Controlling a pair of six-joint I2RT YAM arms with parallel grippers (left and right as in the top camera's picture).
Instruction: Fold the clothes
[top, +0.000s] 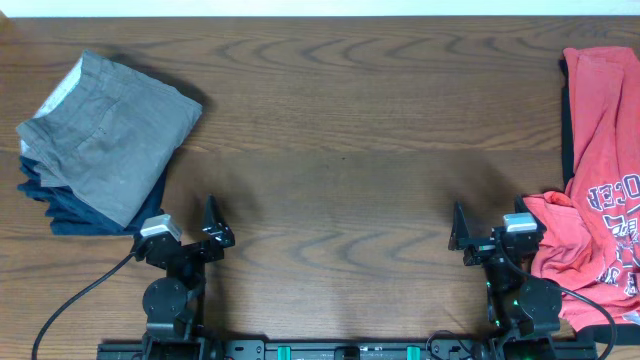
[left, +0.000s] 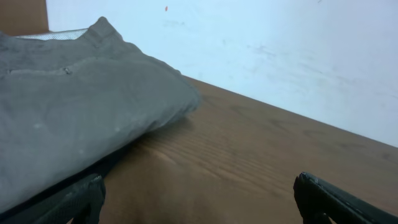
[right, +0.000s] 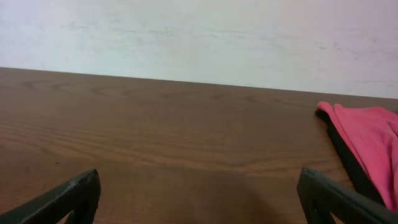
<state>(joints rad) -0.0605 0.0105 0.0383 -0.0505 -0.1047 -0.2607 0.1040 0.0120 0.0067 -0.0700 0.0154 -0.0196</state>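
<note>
Clothes were part done, I judged: a folded grey garment (top: 105, 140) sat stacked on a dark blue one (top: 62, 208) at the desk's (top: 340, 130) left, a red shirt (top: 600, 190) lay crumpled at its right, and both arms' jaws stood wide and empty.

Wooden table (top: 340, 130), folded grey-and-navy stack (top: 105, 135) at left, crumpled red shirt (top: 600, 130) at right

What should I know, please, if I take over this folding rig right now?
Left gripper: open, empty, beside the folded pile.
Right gripper: open, empty, next to the red T-shirt.
Done: the grey garment lies folded on top of the dark blue folded clothes, on the left of the table.
Left: the red T-shirt lies crumpled at the right edge, not yet folded.
</note>
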